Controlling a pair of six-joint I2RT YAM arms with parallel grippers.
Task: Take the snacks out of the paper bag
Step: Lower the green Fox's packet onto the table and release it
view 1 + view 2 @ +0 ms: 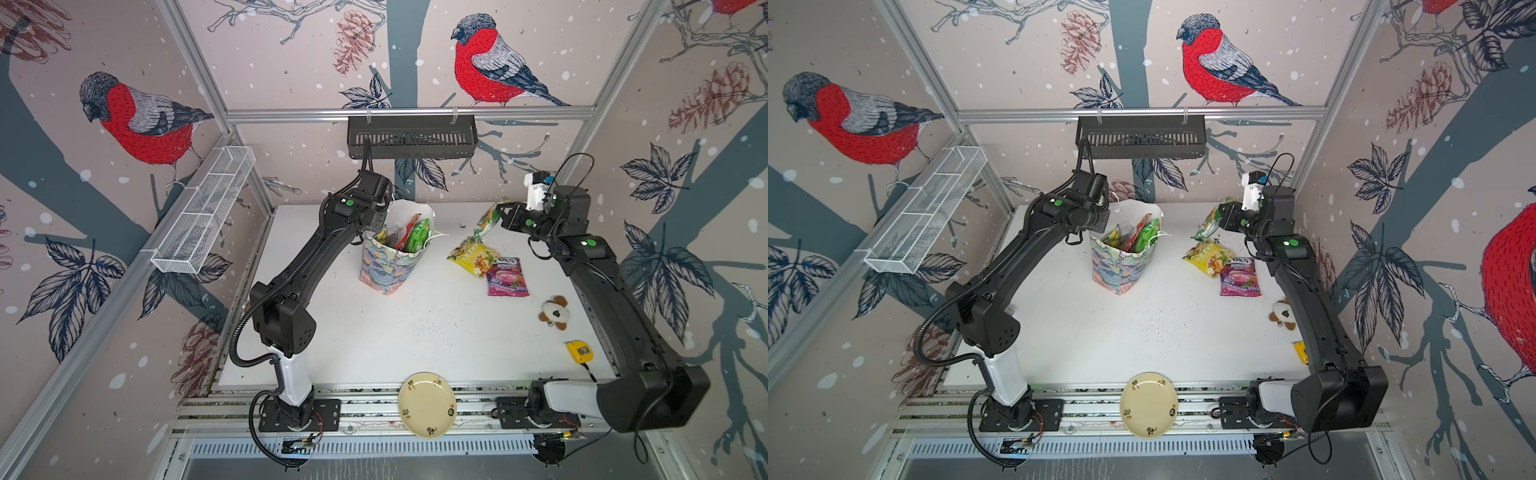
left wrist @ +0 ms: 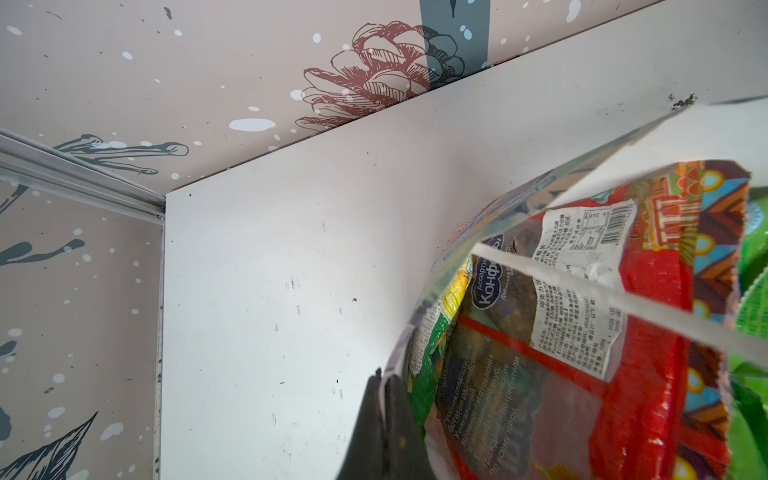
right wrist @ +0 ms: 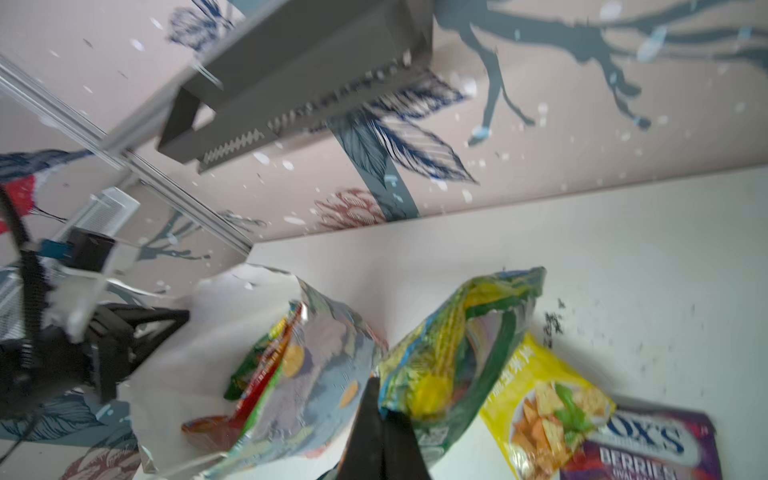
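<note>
Snacks (image 1: 411, 235) are poking from the paper bag (image 1: 388, 266) at centre in both top views, while the yellow packet (image 1: 473, 255) and purple packet (image 1: 508, 276) are lying on the table (image 1: 415, 332) right of it. The right gripper (image 1: 501, 212), jaws shut on a green packet (image 1: 489, 218), is holding it aloft above them, probably for setting down. The left gripper (image 2: 382, 380) is pinching the bag's rim tight, seemingly steadying it upright.

Two black jointed arms, the left arm (image 1: 303, 257) at centre left and the right arm (image 1: 611, 291) at right, rise from white lower segments (image 1: 293, 378) on black base plates (image 1: 328, 409). Small green lights (image 1: 350, 203) dot the wrists. A ribbed black conduit (image 1: 231, 345) trails the left arm, and the left gripper (image 2: 380, 376) has slim tapering black jaws.
</note>
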